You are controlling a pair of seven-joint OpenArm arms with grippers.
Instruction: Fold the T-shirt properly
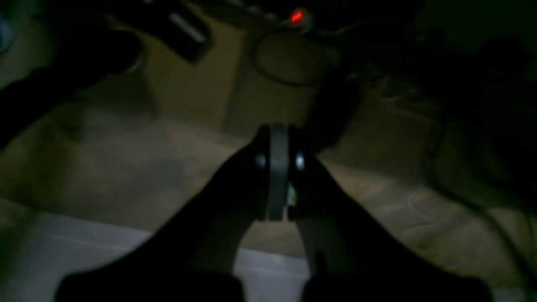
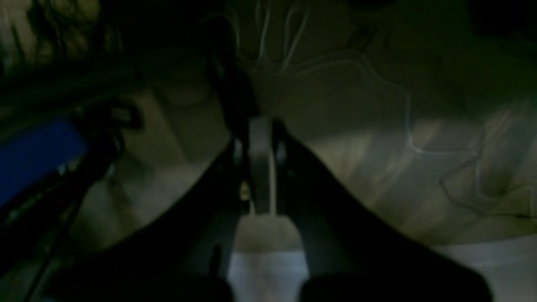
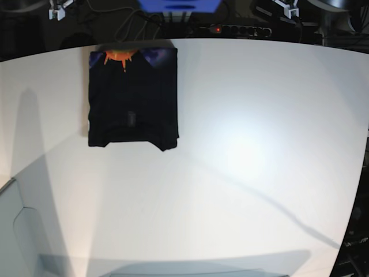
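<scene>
The left gripper (image 1: 279,176) has two big black fingers with grey pads and a shiny screw on each side. The right gripper (image 2: 260,167) looks the same.

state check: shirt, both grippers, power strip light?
black cloth T-shirt with orange and purple print: folded into a compact rectangle, flat on the white table, print strip showing at the far edge, nothing touching it
left gripper: shut, empty, off the table's edge
right gripper: shut, empty, off the table's edge
black power strip: red light on
</scene>
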